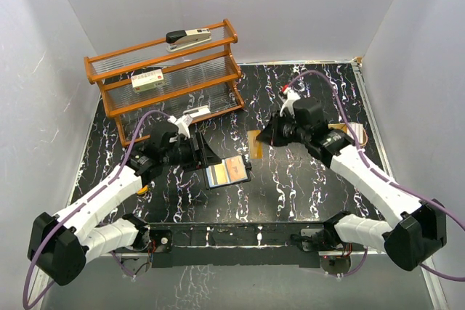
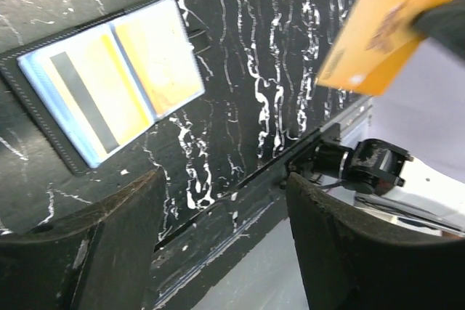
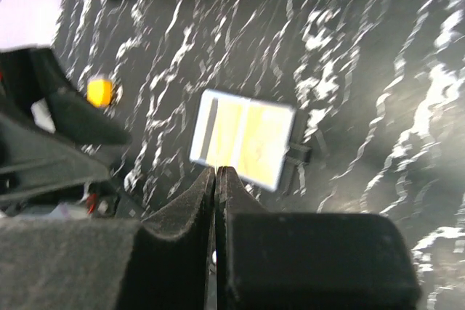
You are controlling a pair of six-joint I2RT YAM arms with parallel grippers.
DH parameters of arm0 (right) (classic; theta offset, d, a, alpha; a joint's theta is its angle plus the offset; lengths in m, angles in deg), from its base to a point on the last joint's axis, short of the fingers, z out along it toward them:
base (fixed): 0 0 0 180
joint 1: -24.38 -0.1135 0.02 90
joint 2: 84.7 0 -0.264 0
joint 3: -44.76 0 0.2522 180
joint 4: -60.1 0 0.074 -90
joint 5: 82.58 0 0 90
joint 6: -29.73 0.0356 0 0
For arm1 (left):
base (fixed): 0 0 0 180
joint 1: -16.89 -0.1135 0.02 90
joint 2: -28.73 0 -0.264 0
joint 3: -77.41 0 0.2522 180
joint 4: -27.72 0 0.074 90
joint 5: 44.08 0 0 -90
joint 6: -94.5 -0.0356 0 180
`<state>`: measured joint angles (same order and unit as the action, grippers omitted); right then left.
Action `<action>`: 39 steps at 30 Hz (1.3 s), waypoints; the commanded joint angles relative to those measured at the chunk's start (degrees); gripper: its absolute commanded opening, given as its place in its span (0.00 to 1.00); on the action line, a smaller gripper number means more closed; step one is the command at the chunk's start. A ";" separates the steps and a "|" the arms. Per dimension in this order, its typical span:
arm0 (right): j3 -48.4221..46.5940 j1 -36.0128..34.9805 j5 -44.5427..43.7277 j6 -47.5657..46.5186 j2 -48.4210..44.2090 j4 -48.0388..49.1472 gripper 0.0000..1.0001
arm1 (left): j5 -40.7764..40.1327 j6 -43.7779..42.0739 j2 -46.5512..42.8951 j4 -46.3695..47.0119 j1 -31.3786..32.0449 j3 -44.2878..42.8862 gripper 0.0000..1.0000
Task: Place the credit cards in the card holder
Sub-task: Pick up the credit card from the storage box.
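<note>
The card holder lies open and flat on the desk, between the two arms. Its pockets face up, so a card can slide in. A yellow card with a dark stripe already sits in one pocket. The other pocket looks yellow too, but it is too blurry to say if that is a card. The right jaws are pressed together on a corner of an orange card and hold it up in the air near the holder, ready to bring it over. The left jaws are apart with nothing in them, well above the desk near the holder.
</note>
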<state>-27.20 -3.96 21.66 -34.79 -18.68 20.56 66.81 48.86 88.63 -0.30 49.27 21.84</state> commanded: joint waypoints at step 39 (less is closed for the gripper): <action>24.69 -1.55 26.79 34.01 -10.72 44.40 0.14 | 20.02 31.14 -2.86 48.70 0.20 12.82 0.00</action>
<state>-2.52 -5.16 48.33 0.53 -29.10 63.33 86.06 80.07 87.23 45.84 49.27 33.41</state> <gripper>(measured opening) 0.047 0.007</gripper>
